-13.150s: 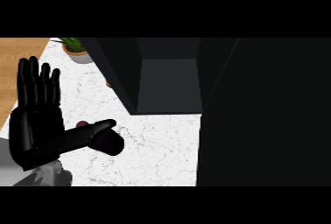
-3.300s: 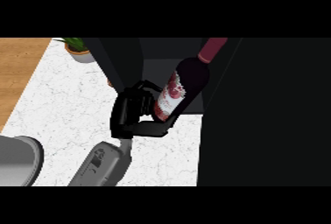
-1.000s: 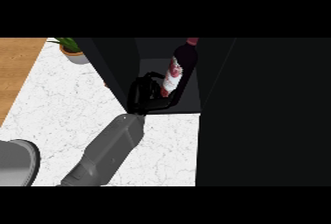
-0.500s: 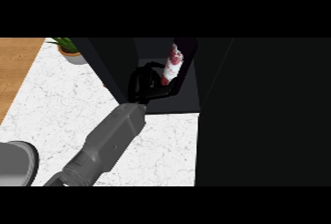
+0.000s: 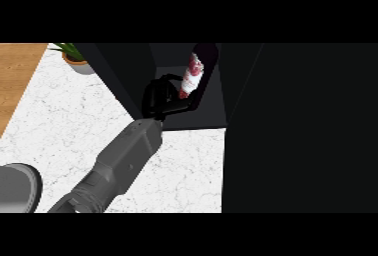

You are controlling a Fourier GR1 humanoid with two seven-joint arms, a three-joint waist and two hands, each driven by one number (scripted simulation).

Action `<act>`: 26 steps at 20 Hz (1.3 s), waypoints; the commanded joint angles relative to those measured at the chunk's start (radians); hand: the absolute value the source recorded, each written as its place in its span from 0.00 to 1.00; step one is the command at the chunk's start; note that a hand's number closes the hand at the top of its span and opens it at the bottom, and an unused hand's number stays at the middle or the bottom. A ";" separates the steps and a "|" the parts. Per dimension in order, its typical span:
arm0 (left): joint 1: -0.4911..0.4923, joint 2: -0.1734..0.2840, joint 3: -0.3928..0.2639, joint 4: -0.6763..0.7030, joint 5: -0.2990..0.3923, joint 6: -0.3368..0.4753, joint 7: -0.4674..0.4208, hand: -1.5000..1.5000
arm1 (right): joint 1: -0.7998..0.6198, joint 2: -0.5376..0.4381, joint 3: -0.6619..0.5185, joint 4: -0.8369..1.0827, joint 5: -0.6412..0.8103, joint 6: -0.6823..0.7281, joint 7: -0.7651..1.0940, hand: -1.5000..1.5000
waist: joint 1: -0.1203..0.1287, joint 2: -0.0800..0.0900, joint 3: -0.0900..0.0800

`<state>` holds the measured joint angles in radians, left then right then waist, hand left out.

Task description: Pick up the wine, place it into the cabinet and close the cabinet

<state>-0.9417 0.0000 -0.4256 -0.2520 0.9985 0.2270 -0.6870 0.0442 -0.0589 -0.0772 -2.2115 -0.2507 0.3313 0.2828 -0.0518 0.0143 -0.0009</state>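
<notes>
Wine bottle (image 5: 193, 76) stands inside the dark cabinet (image 5: 133, 70), its red-and-white label just above my fingers. My left hand (image 5: 164, 97) is curled round its lower part, my grey forearm (image 5: 122, 162) stretching back from it over the white marble counter (image 5: 66, 115). Well away to the left of my fingers sits a small potted plant (image 5: 74, 57). My right hand does not show.

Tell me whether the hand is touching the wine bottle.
Touching: the head view shows the left hand curled round the wine bottle inside the cabinet.
</notes>
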 commanded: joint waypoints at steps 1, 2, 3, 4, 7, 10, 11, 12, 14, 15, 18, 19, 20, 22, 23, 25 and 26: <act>0.005 0.000 0.005 0.035 0.011 -0.025 -0.022 1.00 | -0.014 0.024 0.074 -0.056 0.053 -0.048 0.079 0.00 | -0.005 0.002 -0.001; -0.053 0.000 0.038 0.065 0.020 -0.007 -0.023 1.00 | -0.021 0.009 0.037 -0.011 0.020 -0.012 0.023 0.00 | -0.007 0.005 -0.001; -0.026 0.000 0.053 0.096 0.009 -0.054 -0.058 1.00 | -0.018 0.032 0.049 -0.008 0.045 -0.034 0.015 0.00 | 0.004 0.003 -0.001; -0.081 0.002 0.070 0.121 0.009 -0.022 -0.045 1.00 | -0.035 0.016 0.040 0.000 0.032 -0.023 0.018 0.00 | 0.002 0.005 -0.001; -0.023 0.000 0.060 0.066 0.033 0.013 -0.106 1.00 | 0.030 0.011 0.058 -0.086 -0.001 -0.010 0.063 0.00 | -0.022 0.003 -0.001; 0.009 0.000 0.070 0.086 -0.006 -0.028 -0.210 0.00 | -0.012 -0.002 0.004 -0.026 0.030 -0.030 0.033 0.00 | 0.021 -0.004 0.000; -0.019 0.000 0.073 0.067 -0.001 -0.019 -0.182 0.00 | -0.010 -0.025 -0.034 -0.036 -0.045 -0.005 0.037 0.00 | 0.015 -0.004 0.000; -0.030 0.000 0.079 0.073 -0.001 -0.002 -0.191 0.00 | -0.018 0.015 0.032 -0.030 0.037 -0.039 0.039 0.00 | 0.019 -0.004 0.000; -0.012 0.030 0.073 0.084 -0.021 -0.059 -0.208 0.00 | 0.015 0.010 0.029 -0.065 0.019 -0.034 0.057 0.00 | 0.022 -0.006 0.000; -0.015 0.000 0.082 0.057 -0.013 -0.046 -0.227 0.00 | 0.019 -0.001 0.012 -0.057 0.013 -0.021 0.040 0.00 | 0.025 -0.007 0.000; 0.020 0.001 0.053 -0.008 -0.039 -0.031 -0.240 0.00 | 0.008 -0.002 -0.007 -0.030 0.024 -0.029 0.029 0.00 | 0.051 -0.016 0.001; 0.019 0.007 0.056 0.001 -0.042 -0.047 -0.245 0.00 | -0.043 -0.012 0.001 -0.016 0.027 -0.035 0.050 0.00 | 0.047 -0.012 0.000; 0.048 0.000 0.043 -0.016 -0.052 -0.033 -0.257 0.00 | -0.026 -0.022 -0.010 -0.053 -0.011 -0.039 0.092 0.00 | 0.049 -0.015 0.001; 0.078 0.039 0.033 -0.046 -0.057 -0.031 -0.237 0.00 | -0.005 -0.017 -0.005 -0.081 0.006 -0.039 0.082 0.00 | 0.059 -0.020 0.001; 0.116 0.006 0.017 -0.075 -0.066 -0.017 -0.248 0.00 | 0.069 0.001 0.020 -0.115 0.009 -0.025 0.071 0.00 | 0.059 -0.023 0.001; 0.110 0.065 0.023 -0.098 -0.066 -0.043 -0.228 0.00 | 0.032 0.008 0.010 -0.054 0.029 -0.024 0.024 0.00 | 0.060 -0.018 0.001; 0.097 0.054 0.010 -0.164 -0.067 0.016 -0.171 0.00 | 0.101 0.016 0.027 -0.128 0.011 -0.021 0.052 0.00 | 0.067 -0.027 0.002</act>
<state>-0.8984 -0.0012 -0.4329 -0.3403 0.9354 0.1922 -0.8493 0.0836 -0.0608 -0.0734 -2.2846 -0.2392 0.3093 0.3280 -0.0179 0.0122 -0.0104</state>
